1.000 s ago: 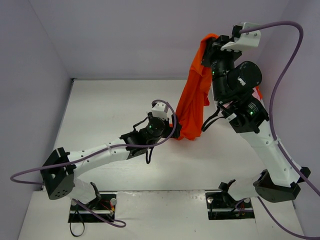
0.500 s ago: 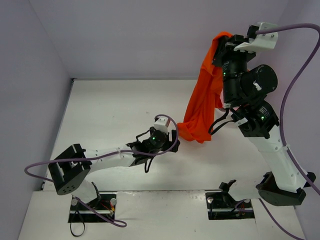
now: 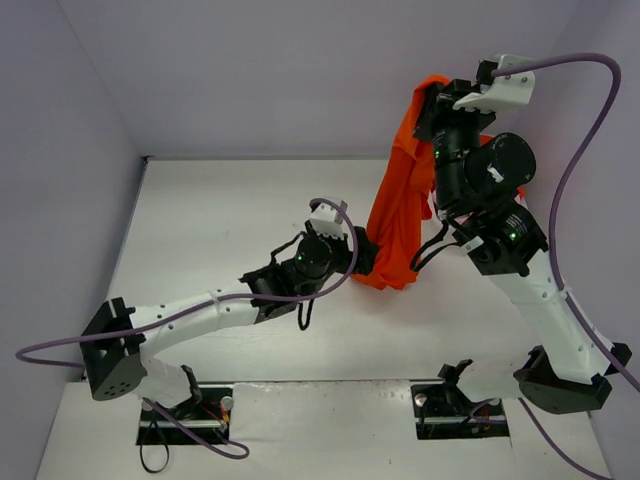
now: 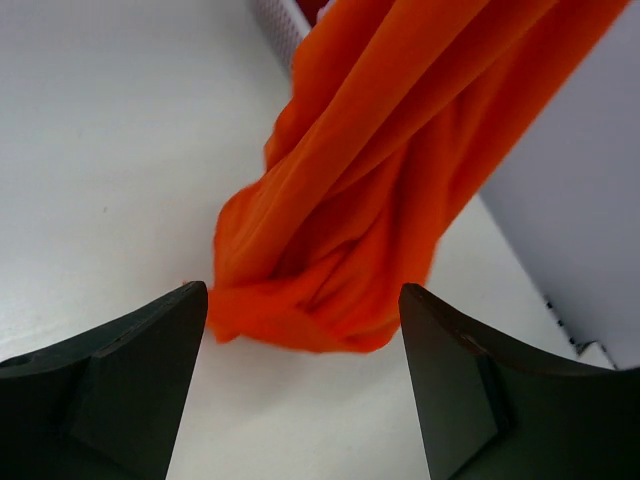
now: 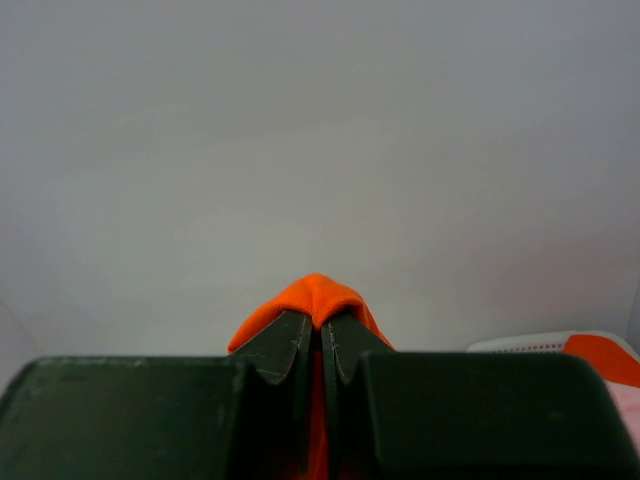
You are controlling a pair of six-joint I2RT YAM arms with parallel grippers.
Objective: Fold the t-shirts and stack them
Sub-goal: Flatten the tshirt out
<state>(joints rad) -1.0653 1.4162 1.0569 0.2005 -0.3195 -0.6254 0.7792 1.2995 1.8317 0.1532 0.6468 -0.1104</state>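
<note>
A bright orange t-shirt (image 3: 403, 195) hangs in a long twisted bunch from my right gripper (image 3: 432, 97), which is raised high at the back right and shut on the shirt's top fold (image 5: 315, 292). In the right wrist view the right gripper (image 5: 320, 322) pinches orange cloth between its closed fingers. The shirt's lower end (image 4: 300, 300) hangs well above the white table. My left gripper (image 3: 362, 258) is by that lower end and open. In the left wrist view the left gripper (image 4: 303, 305) has the bunched hem hanging just ahead of its fingertips, apart from both fingers (image 4: 150, 350).
A white lattice basket (image 5: 530, 345) stands at the right by the wall, with more orange cloth (image 5: 605, 355) in it; its corner (image 4: 275, 15) shows behind the hanging shirt. Grey walls close the table (image 3: 220, 230) at back, left and right.
The right arm swung the hanging shirt right, then back left a little. The left arm drew back toward the near edge, then reached forward again to the shirt's lower end.
</note>
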